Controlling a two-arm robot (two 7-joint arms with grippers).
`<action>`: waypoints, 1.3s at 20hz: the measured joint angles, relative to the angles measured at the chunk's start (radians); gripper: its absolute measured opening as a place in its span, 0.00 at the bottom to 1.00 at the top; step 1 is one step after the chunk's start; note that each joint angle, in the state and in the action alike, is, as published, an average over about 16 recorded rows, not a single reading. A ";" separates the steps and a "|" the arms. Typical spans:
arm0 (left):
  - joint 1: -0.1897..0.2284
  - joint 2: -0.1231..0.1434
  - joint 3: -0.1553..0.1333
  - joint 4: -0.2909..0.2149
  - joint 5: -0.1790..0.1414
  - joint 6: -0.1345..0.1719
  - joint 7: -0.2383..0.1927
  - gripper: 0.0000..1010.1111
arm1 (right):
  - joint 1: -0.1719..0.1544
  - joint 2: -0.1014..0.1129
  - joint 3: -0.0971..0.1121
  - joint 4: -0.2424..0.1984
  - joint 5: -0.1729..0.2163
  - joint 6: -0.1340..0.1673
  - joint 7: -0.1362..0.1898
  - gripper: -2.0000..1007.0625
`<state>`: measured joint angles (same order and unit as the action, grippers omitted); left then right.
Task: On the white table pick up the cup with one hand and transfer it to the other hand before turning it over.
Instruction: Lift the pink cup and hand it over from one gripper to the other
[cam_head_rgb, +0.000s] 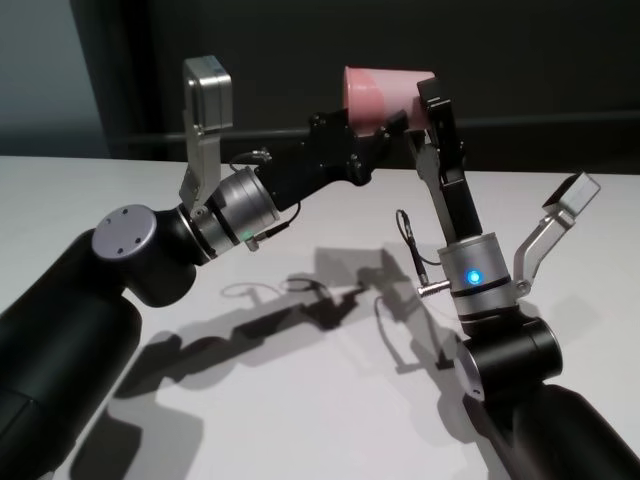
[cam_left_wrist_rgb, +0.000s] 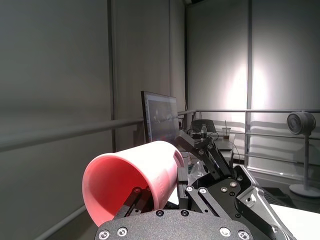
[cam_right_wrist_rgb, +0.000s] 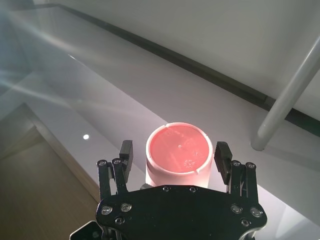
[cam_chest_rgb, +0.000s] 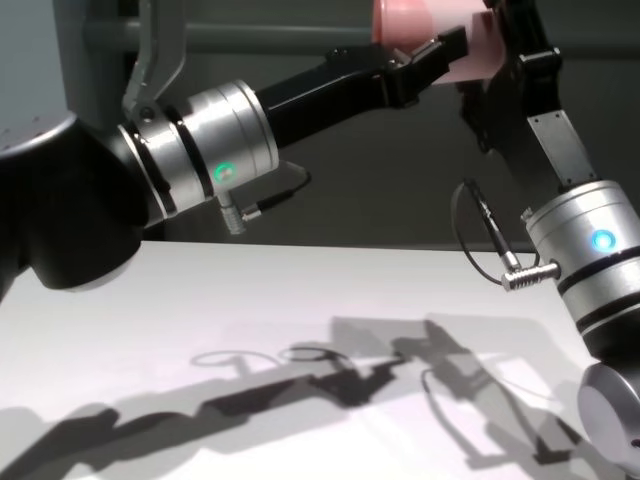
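The pink cup (cam_head_rgb: 380, 92) is held on its side high above the white table (cam_head_rgb: 300, 400). My left gripper (cam_head_rgb: 385, 128), green light on its wrist, is shut on the cup's rim end. In the left wrist view one finger (cam_left_wrist_rgb: 136, 192) sits inside the cup (cam_left_wrist_rgb: 135, 175). My right gripper (cam_head_rgb: 430, 100), blue light on its wrist, reaches up to the cup's base end. In the right wrist view its fingers (cam_right_wrist_rgb: 126, 152) stand on either side of the cup's base (cam_right_wrist_rgb: 179, 147). One is close to the wall and the other is a small gap away.
Both forearms rise over the table (cam_chest_rgb: 200, 320), and their shadows fall on its middle. A dark wall and rail stand behind the table. A thin cable (cam_head_rgb: 408, 240) hangs beside the right wrist.
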<state>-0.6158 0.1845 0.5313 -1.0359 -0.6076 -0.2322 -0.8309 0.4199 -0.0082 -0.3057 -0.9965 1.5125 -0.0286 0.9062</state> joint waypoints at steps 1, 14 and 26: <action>0.000 0.000 0.000 0.000 0.000 0.000 0.000 0.20 | 0.000 0.001 -0.002 -0.001 0.000 -0.002 -0.001 0.99; 0.000 0.000 0.000 0.000 0.000 0.000 0.000 0.20 | -0.003 0.006 -0.011 -0.011 0.003 -0.017 -0.010 0.92; 0.000 0.000 0.000 0.000 0.000 0.000 0.000 0.20 | -0.002 0.006 -0.009 -0.009 0.003 -0.013 -0.009 0.76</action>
<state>-0.6158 0.1843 0.5313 -1.0360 -0.6079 -0.2327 -0.8312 0.4175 -0.0022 -0.3146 -1.0060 1.5151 -0.0419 0.8977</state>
